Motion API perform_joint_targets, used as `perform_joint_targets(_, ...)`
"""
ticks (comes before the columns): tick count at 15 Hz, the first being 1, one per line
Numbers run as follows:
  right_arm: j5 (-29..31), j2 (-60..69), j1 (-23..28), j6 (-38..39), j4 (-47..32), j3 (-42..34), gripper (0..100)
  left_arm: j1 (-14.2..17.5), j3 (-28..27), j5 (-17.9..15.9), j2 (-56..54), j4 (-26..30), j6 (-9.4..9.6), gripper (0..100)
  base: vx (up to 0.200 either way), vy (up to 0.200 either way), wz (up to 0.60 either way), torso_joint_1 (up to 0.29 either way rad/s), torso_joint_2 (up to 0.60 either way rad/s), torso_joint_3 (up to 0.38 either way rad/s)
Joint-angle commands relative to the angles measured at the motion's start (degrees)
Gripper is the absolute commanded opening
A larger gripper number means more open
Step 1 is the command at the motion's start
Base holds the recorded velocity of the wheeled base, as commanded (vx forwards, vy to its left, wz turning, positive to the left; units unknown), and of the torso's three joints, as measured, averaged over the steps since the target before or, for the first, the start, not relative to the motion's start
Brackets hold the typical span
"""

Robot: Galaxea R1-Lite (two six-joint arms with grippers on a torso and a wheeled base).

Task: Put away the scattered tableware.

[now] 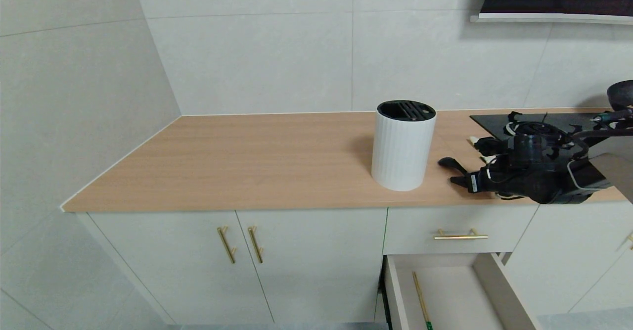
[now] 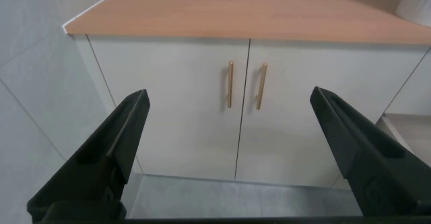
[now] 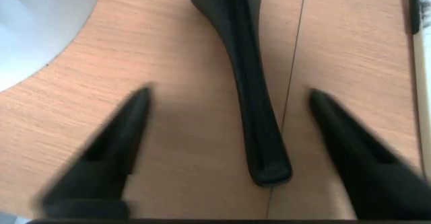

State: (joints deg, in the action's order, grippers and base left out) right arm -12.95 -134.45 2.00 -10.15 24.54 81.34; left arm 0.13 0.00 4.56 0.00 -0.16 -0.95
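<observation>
A black utensil handle (image 3: pixel 249 89) lies flat on the wooden countertop (image 1: pixel 247 162). Its rounded end (image 1: pixel 447 162) pokes out just right of the white ribbed utensil holder (image 1: pixel 403 144) with a black slotted top. My right gripper (image 3: pixel 230 95) is open low over the handle, one finger on each side and not touching it; it sits near the counter's front edge. My left gripper (image 2: pixel 229 97) is open and holds nothing, below counter height and facing the cabinet doors (image 2: pixel 242 116).
A black cooktop (image 1: pixel 539 120) lies behind the right arm, with a dark pan (image 1: pixel 620 95) at the far right. Below the counter a drawer (image 1: pixel 489 280) stands open with a chopstick (image 1: pixel 420 295) inside. A white stick-like item (image 3: pixel 421 62) lies beside the handle.
</observation>
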Motion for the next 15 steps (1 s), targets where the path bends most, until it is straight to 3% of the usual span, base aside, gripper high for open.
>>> perform_joint_targets(1,0.03,-0.81,0.02,-0.04,-0.19,0.4,0,0.04,0.0,0.01,0.0,-0.02,-0.02,100,0.0,0.0,0.0,0.0,0.0,0.0)
perform_joint_targets(8,0.73,2.44,0.02,1.81,-0.81,-0.04,0,0.04,0.0,0.01,0.0,-0.02,-0.02,100,0.0,0.0,0.0,0.0,0.0,0.0)
perform_joint_targets(10,1.43,13.6,-0.68,8.57,-8.28,-4.61,0,0.04,0.0,0.01,0.0,-0.02,-0.02,100,0.0,0.0,0.0,0.0,0.0,0.0)
perform_joint_targets(11,1.43,13.6,-0.68,8.57,-8.28,-4.61,0,0.04,0.0,0.01,0.0,-0.02,-0.02,100,0.0,0.0,0.0,0.0,0.0,0.0)
perform_joint_targets(12,1.43,24.24,-2.09,14.46,-15.66,-11.64,0,0.04,0.0,0.01,0.0,-0.02,-0.02,100,0.0,0.0,0.0,0.0,0.0,0.0)
perform_joint_targets(14,1.52,30.3,-2.35,15.08,-16.45,-18.49,0,0.04,0.0,0.01,0.0,-0.02,-0.02,100,0.0,0.0,0.0,0.0,0.0,0.0)
perform_joint_targets(15,1.7,36.19,-2.26,16.22,-16.45,-25.44,0,0.04,0.0,0.01,0.0,-0.02,-0.02,100,0.0,0.0,0.0,0.0,0.0,0.0)
